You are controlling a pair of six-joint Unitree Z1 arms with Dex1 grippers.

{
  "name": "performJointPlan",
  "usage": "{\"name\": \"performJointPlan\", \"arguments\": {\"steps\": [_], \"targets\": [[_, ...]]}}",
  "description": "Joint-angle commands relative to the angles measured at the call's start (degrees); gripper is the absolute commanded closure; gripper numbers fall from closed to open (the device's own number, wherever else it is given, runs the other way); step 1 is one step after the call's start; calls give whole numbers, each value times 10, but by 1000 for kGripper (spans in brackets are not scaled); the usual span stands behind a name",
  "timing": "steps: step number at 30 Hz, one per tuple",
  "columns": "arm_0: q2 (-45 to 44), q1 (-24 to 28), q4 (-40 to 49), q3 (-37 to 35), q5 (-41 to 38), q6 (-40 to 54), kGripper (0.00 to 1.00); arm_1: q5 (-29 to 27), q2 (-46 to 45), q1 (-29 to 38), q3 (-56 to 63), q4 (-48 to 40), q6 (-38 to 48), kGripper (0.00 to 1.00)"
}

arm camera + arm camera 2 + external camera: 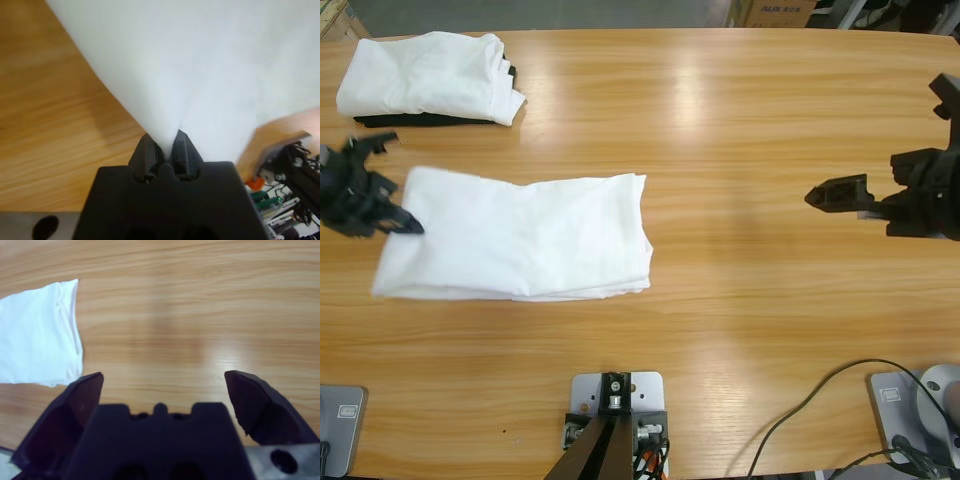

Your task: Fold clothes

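The white T-shirt (520, 238) lies folded into a long band on the left half of the table. My left gripper (408, 224) is at its left end, shut on the cloth's edge; in the left wrist view the white T-shirt (210, 65) rises in a taut sheet from my left gripper (166, 146). My right gripper (817, 197) hovers over bare wood well to the right of the shirt, apart from it. In the right wrist view my right gripper (162, 390) has its jaws wide apart with nothing between them, and the white T-shirt (37, 335) shows at the far left.
A second folded white garment (428, 75) lies on a black folded garment (410, 120) at the table's back left corner. Cables (820, 420) run near the front right edge. Bare wood (740, 130) spreads between the shirt and the right gripper.
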Motion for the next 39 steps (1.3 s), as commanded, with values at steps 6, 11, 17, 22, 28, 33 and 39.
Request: {"name": "performJointPlan", "arguments": {"steps": [6,11,17,22,28,33,39], "targets": [[32,-93,121,-156,18,1,1000,15,-10,6,42,-9,13,0],[84,-140,160,-254,18,-13,1000,19,-11,6,53,-16,15,0],[170,-211,206,-381,13,-49,1000,25,-20,6,72,-23,15,0],[229,-248,210,-423,-1,-63,1000,26,-56,6,93,-23,15,0],[280,-279,226,-491,-9,-80,1000,36,-81,6,106,-27,14,0],[319,-294,260,-569,-13,-82,1000,43,-66,6,108,-38,3,0],[364,-308,276,-624,-18,-82,1000,57,-49,6,110,-43,-5,0]]}}
